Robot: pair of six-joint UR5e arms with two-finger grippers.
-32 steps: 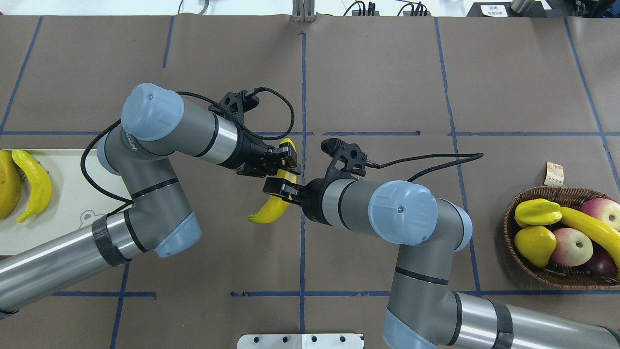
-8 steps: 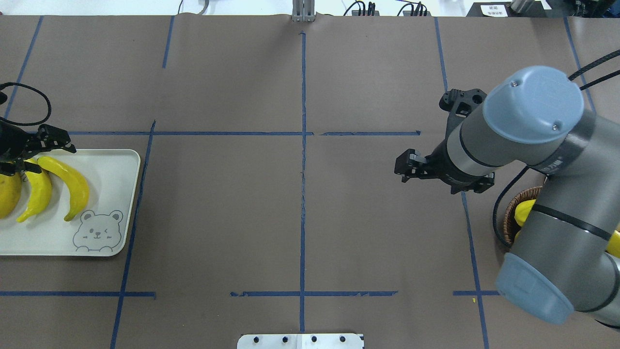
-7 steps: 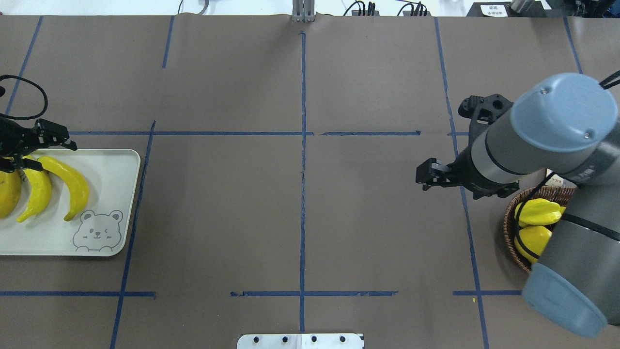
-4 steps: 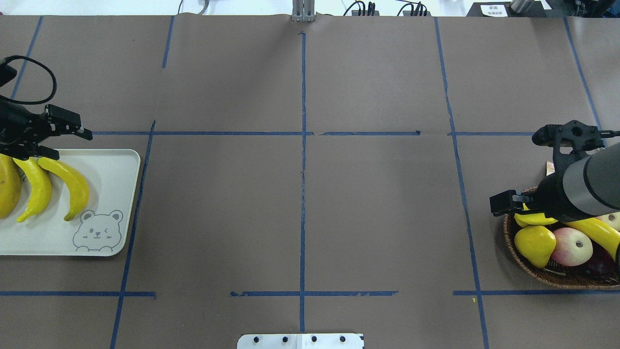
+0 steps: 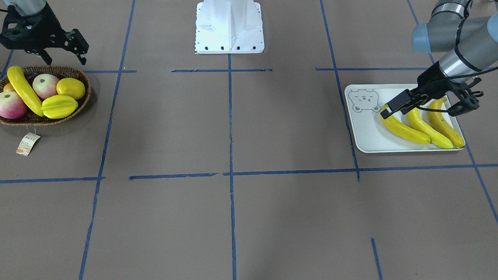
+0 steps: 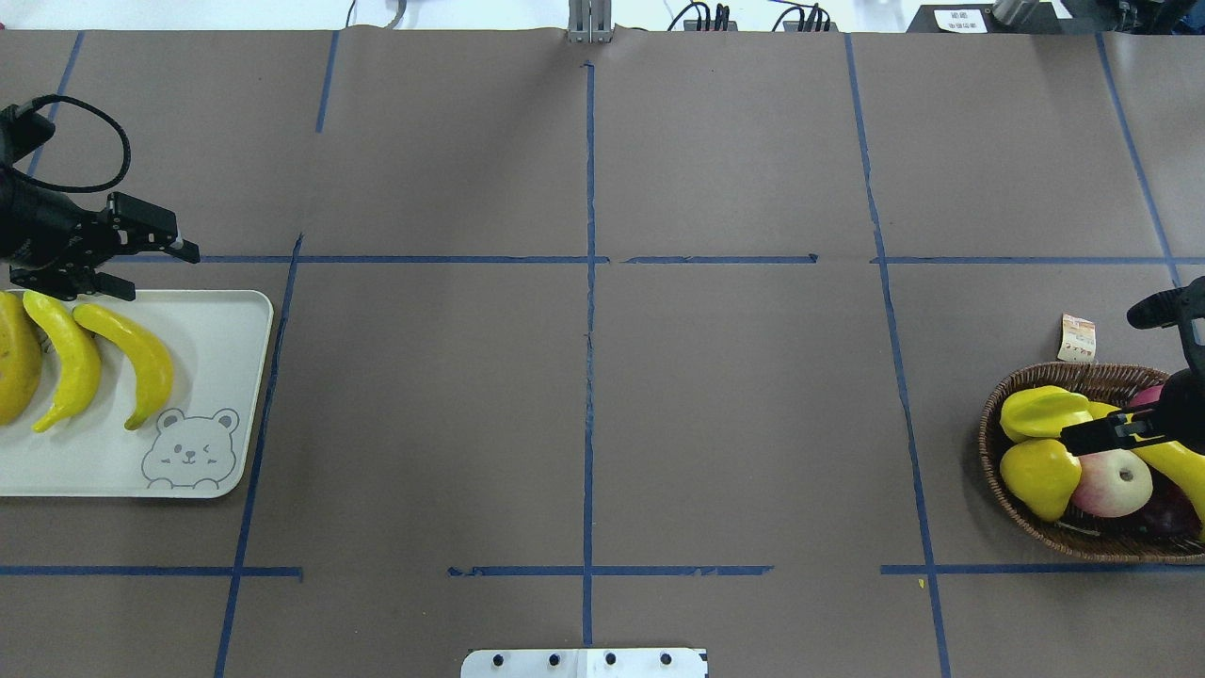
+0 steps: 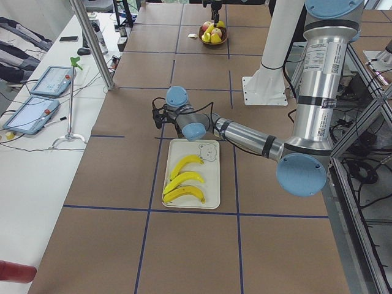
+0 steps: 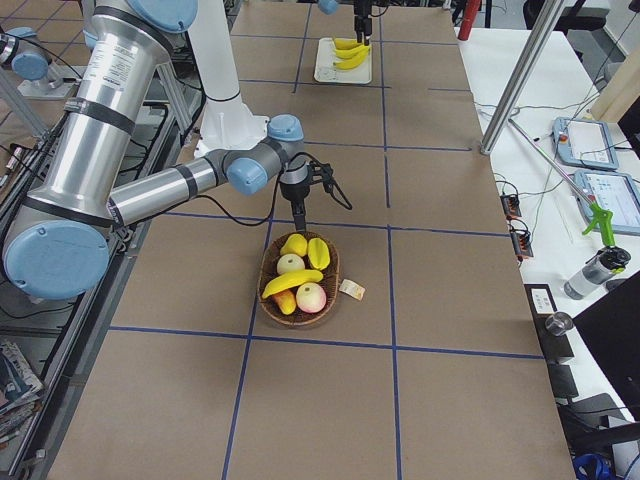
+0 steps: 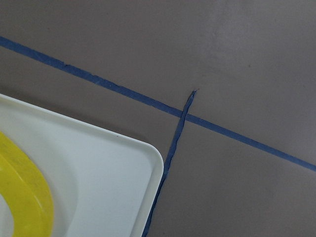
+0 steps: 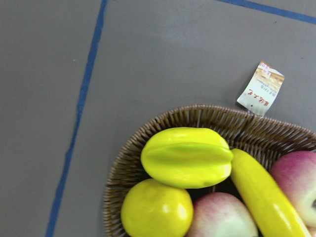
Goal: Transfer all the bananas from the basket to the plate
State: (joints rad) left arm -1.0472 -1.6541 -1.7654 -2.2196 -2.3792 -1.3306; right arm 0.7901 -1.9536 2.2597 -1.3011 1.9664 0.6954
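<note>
Left gripper [image 6: 158, 270] hangs over the far edge of the plate [image 6: 218, 381], at the left end of the table [image 6: 424, 405], with its jaws spread wide and nothing between them. Its fingertips are just beside the far tips of the bananas. Three bananas lie side by side on that cream plate. The darker orange-yellow one [image 6: 14, 363] is at the outer left, cut off by the overhead view's edge. A bright yellow one [image 6: 71, 363] lies in the middle, and another [image 6: 134, 365] lies to its right. The printed bear face [image 6: 191, 452] sits in the plate's near right corner, just right of the third banana's near tip. The middle of the table is brown paper crossed by blue tape lines [image 6: 588, 282]. Over at the right end stands the wicker basket [image 6: 1036, 529], with a small paper tag [image 6: 1076, 337] lying on the table beyond its far rim. The fourth banana [image 6: 1175, 463] lies in the basket among a ridged starfruit [image 6: 1040, 412], a round yellow fruit [image 6: 1036, 476] and pink apples [image 6: 1116, 482]. Right gripper [image 5: 64, 57] hovers above the basket, its fingers likewise parted and empty; I cannot tell how high it is above the fruit.
</note>
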